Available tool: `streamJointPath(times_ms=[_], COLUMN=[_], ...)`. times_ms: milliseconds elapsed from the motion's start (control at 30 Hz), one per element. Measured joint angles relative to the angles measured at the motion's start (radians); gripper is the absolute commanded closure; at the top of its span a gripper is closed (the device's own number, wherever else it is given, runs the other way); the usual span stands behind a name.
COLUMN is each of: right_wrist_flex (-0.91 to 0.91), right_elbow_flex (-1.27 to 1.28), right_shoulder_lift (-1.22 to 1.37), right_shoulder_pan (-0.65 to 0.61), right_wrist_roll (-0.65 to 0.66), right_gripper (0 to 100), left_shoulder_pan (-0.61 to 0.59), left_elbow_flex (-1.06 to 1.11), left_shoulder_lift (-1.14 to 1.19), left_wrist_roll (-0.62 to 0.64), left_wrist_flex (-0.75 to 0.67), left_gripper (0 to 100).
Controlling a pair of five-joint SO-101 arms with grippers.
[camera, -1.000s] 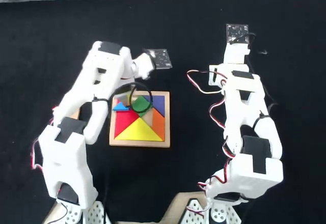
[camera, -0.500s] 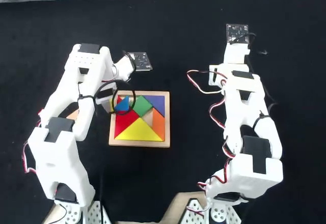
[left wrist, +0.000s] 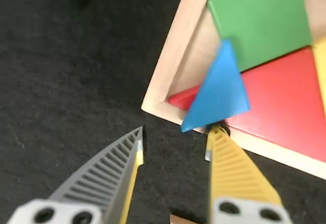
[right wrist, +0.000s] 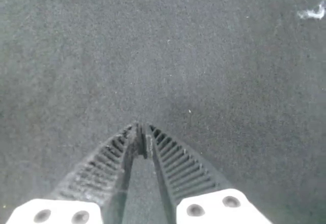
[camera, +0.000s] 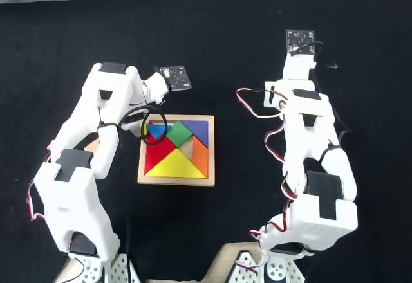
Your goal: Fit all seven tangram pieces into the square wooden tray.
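black worktop (camera: pixel 64 38) with a square wooden tray (camera: pixel 176 182), left tool (left wrist: pixel 175 131) at its corner

the tray lies in front of the left arm, with the yellow triangle (camera: pixel 175 164), red triangle (left wrist: pixel 285 96) and green square (left wrist: pixel 260 25) flat inside. the small blue triangle (left wrist: pixel 219 89) sits askew at the tray's corner, overlapping the red triangle. the left tool hangs just outside that corner, jaws apart and empty, one fingertip just beside the blue triangle. the right tool (right wrist: pixel 141 127) is well apart over bare worktop, closed on nothing.
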Motion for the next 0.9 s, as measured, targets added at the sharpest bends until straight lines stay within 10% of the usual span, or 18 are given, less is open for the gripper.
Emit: streamJointPath(times_ms=[900], right_wrist_flex=[0.0], right_elbow_flex=[0.0], right_shoulder_lift=[0.0], right_shoulder_pan=[0.0], right_wrist_roll=[0.0], right_gripper=[98.7], left_shoulder_pan=[0.032], left_elbow_flex=[-0.092], left_shoulder_lift=[-0.015], left_wrist_roll=[0.055], left_wrist_flex=[0.057], left_gripper=[80])
